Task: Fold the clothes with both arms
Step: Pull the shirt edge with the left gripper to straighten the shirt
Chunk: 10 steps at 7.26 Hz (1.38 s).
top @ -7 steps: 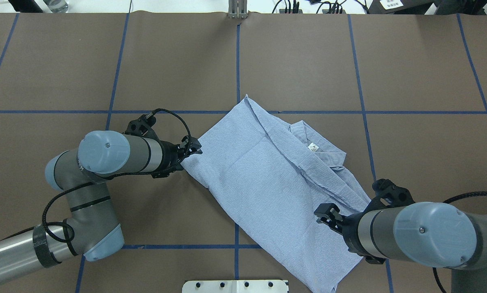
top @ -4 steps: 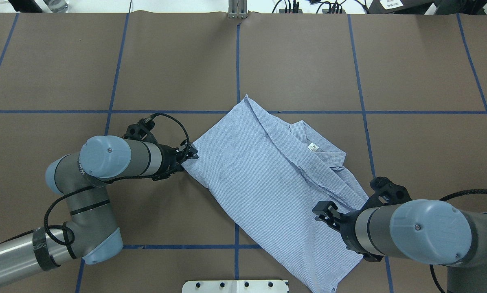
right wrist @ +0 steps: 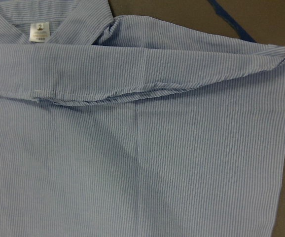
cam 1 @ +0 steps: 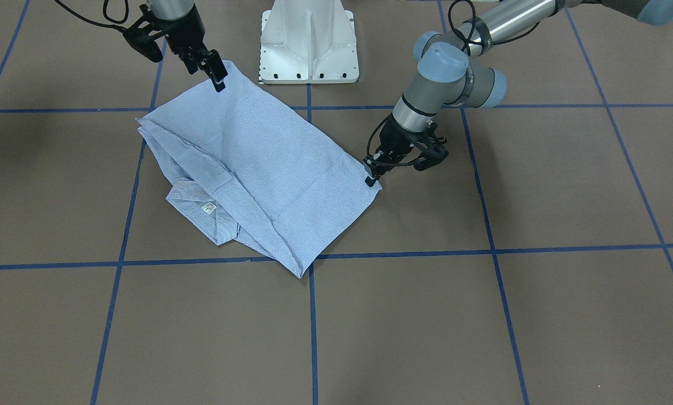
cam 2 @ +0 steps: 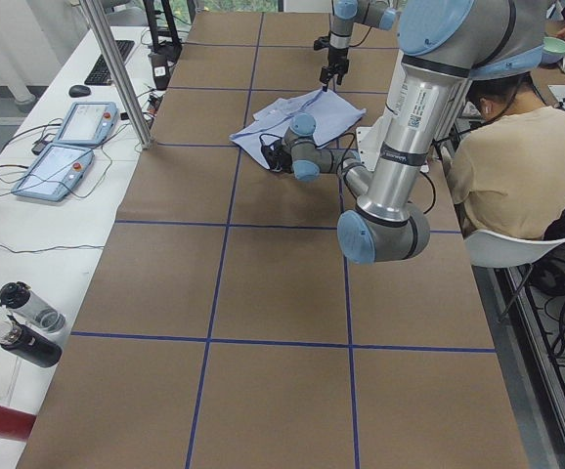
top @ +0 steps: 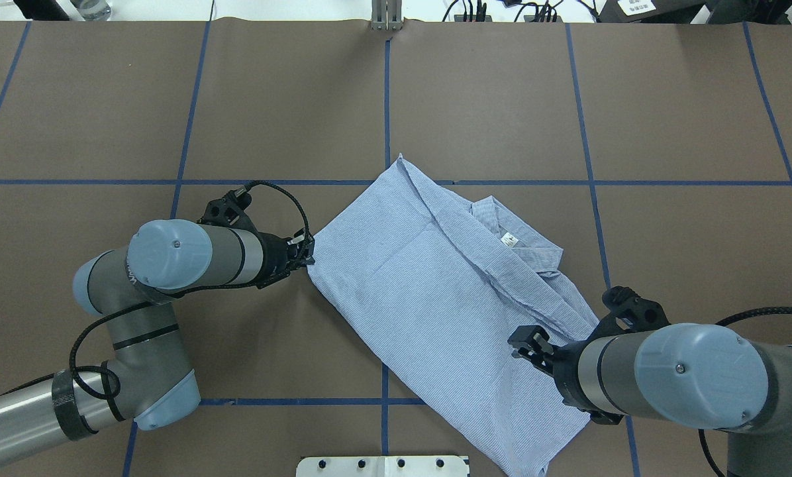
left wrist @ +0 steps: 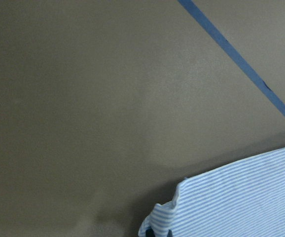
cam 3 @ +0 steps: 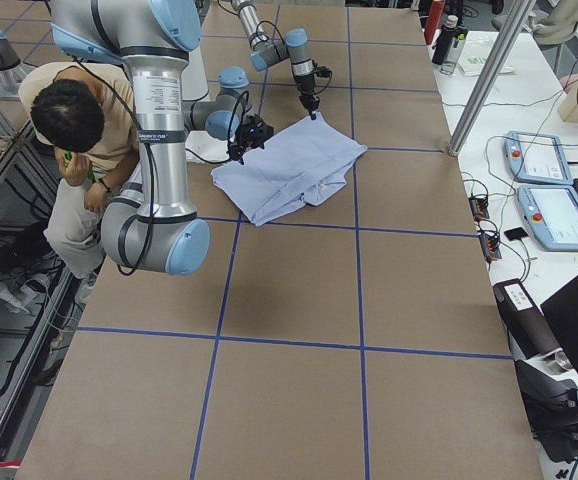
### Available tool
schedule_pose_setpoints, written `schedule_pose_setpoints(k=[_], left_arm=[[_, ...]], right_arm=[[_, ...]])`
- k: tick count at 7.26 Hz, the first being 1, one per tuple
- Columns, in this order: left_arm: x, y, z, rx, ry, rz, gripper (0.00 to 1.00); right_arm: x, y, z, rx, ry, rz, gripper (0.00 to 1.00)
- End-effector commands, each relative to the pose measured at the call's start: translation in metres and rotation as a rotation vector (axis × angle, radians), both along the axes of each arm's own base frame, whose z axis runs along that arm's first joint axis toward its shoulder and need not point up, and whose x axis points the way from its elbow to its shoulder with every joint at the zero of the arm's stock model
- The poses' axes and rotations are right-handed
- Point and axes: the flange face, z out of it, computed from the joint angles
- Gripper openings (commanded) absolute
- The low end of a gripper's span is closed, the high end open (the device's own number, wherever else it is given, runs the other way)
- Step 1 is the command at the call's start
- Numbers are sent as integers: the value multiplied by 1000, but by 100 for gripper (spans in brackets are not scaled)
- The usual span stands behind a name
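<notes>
The striped shirt [top: 429,298] lies folded into a long slanted rectangle on the brown table [top: 502,99], collar and white neck label [top: 509,240] showing at its right side. My left gripper [top: 308,248] sits low at the shirt's left corner and looks shut on it. In the left wrist view that corner [left wrist: 167,217] is curled up at the bottom edge. In the front view the left gripper [cam 1: 370,177] touches that same corner. My right gripper [top: 527,342] hovers open over the shirt's near right part, and none of its fingers show over the cloth [right wrist: 132,148] in the right wrist view.
The white pedestal base [cam 1: 308,39] stands by the shirt at the table's near edge. Blue tape lines [top: 387,99] grid the table. A person [cam 2: 517,166] sits beside the robot. Control tablets [cam 2: 67,137] and bottles [cam 2: 28,322] lie on the side bench.
My left gripper has closed at the shirt's left corner. The right gripper has shifted only marginally.
</notes>
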Motion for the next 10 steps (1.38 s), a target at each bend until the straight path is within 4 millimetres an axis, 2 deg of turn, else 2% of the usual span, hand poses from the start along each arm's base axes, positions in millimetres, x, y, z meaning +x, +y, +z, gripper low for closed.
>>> schedule_pose_setpoints(k=[1,2,3,4,5,6,7,8,9,10], left_arm=[[-25,-50,-6,114,-71,-25,0],[-36,-105,-17,150,-98,-77,0],[-19,-174,-30,163,-143,-117,0],[-14,-225,-28,206,-153,-145,0],[-10,-261,-30,249,-154,-164,0],[-9,-273,-38,253,-162,-188,0],[-7,-275,-46,259,-159,-188,40],[-7,-274,-45,258,-158,-187,69],[-14,-272,-44,264,-149,-189,74],[-35,-254,-37,282,-124,-190,74]], right_arm=[[0,-1,1,-1,2,2,100],[-1,0,2,-2,4,-1,100],[-2,-1,2,-2,5,-1,100],[-3,-1,0,-2,2,1,100],[-6,-3,1,-2,6,4,100],[-16,-6,-3,-2,-2,8,100],[-34,-11,-9,-6,-7,14,100],[-51,-15,-15,-5,-11,16,100],[-64,-21,-14,19,2,44,100],[-86,-25,-10,48,28,56,100]])
